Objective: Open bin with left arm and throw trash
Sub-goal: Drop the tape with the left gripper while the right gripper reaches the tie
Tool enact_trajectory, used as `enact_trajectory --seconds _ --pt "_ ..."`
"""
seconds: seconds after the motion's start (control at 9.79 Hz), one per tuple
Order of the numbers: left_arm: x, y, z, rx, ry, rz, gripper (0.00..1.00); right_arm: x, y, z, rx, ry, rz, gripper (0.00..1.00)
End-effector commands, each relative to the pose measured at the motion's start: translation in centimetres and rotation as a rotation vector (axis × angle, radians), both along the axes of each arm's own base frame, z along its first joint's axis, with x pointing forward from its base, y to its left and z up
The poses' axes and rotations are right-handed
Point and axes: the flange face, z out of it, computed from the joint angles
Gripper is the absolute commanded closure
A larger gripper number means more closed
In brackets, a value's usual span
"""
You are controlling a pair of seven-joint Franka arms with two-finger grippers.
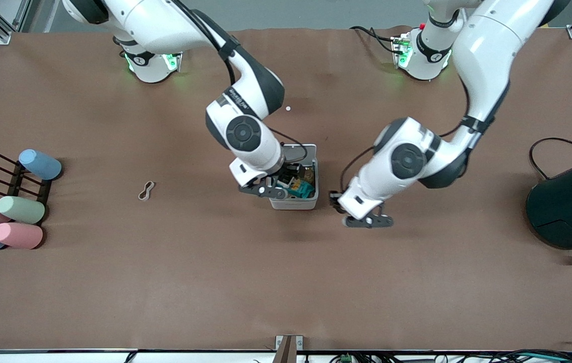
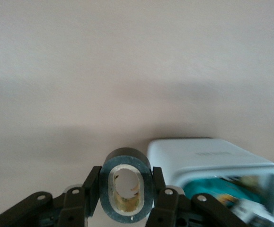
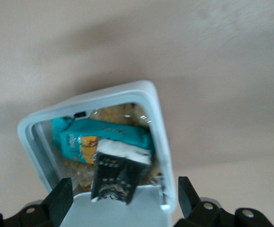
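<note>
The white bin [image 1: 293, 204] stands open mid-table with a teal packet [image 1: 302, 190] inside. My right gripper [image 1: 292, 177] hangs open over it. In the right wrist view, the gripper [image 3: 122, 189] is wide open around the bin [image 3: 153, 123]. The black wrapper [image 3: 115, 177] lies loose at the bin's mouth, touching neither finger. My left gripper [image 1: 336, 201] is beside the bin, toward the left arm's end. In its wrist view, the gripper [image 2: 126, 174] is shut on the dark tape roll [image 2: 127, 156]. The beige rubber band [image 1: 146, 191] lies on the table toward the right arm's end.
Several pastel cylinders [image 1: 18, 209] lie on and around a dark rack [image 1: 16, 176] at the right arm's end. A large dark teal round container [image 1: 570, 204] with a black cable stands at the left arm's end. A tiny white speck [image 1: 288, 108] lies near the bases.
</note>
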Motion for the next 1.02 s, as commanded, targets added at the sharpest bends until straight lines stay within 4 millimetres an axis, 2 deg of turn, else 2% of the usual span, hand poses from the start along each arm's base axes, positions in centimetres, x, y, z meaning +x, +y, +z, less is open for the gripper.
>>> enact_trajectory --seconds 0.0,0.1,0.2,0.31,0.41,0.51,0.72,0.82,0.92 --pt "-0.8 -2.0 1.2 0.03 -0.002 0.068 1.0 1.8 -7.5 6.4 -0.016 0.046 -0.046 0.06" --pt "-1.6 -3.3 1.1 0.033 0.007 0.091 0.99 3.2 -13.1 7.6 -0.027 0.051 -0.116 0.06" --pt "-2.3 -4.2 0.8 0.038 0.015 0.108 0.98 4.0 -18.9 8.0 -0.037 0.05 -0.147 0.06" --pt "-2.9 -5.0 0.3 0.056 0.006 0.099 0.96 4.4 -24.2 7.2 -0.046 0.068 -0.159 0.03" --pt "-3.2 -5.3 -0.2 0.073 0.001 0.114 0.94 4.3 -28.2 5.4 -0.066 0.101 -0.199 0.01" --pt "-3.5 -5.8 -0.6 0.083 -0.001 0.121 0.9 4.2 -31.2 3.1 -0.112 0.133 -0.223 0.01" --pt "-4.2 -6.7 -1.2 0.089 0.007 0.119 0.86 2.3 -35.3 -3.7 -0.151 0.117 -0.276 0.01" --pt "-4.3 -6.8 -1.3 0.089 0.009 0.121 0.81 1.0 -36.1 -7.0 -0.177 0.076 -0.266 0.01" --pt "-4.8 -7.4 -1.4 0.09 0.011 0.124 0.8 -0.2 -37.8 -9.6 -0.197 0.036 -0.257 0.01"
